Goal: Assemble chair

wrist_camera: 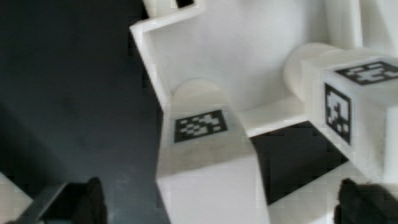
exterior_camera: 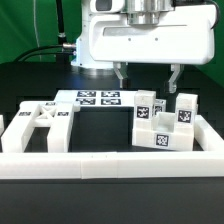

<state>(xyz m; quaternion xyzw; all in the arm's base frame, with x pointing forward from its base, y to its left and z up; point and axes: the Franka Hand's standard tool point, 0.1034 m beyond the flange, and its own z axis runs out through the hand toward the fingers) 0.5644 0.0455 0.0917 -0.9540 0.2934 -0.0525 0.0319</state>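
The black table (exterior_camera: 100, 125) is filling most of the exterior view, and the white arm (exterior_camera: 130, 40) is hanging over its far side. A long low white border rail (exterior_camera: 110, 162) is lying along the table's near edge. Just behind it, on the exterior view's right, a cluster of chair parts (exterior_camera: 160, 130) is standing together. These are white blocky pieces bearing small black-and-white tags, and two upright posts (exterior_camera: 146, 106) are rising at the back of the group. On the exterior view's left, a cross-braced side (exterior_camera: 40, 118) is lying flat on the table, well apart from that cluster. The marker board (exterior_camera: 98, 98) is lying flat farther back, between the two groups. The gripper (exterior_camera: 148, 80) is hovering directly above the cluster on the right, with its jaws spread wide and holding nothing. The wrist view is looking straight down on those parts. There, a narrow tagged piece (wrist_camera: 199, 150) and a tagged block (wrist_camera: 347, 85) are sitting in the wide gap between the dark fingertips (wrist_camera: 75, 202). Neither fingertip is touching any part.
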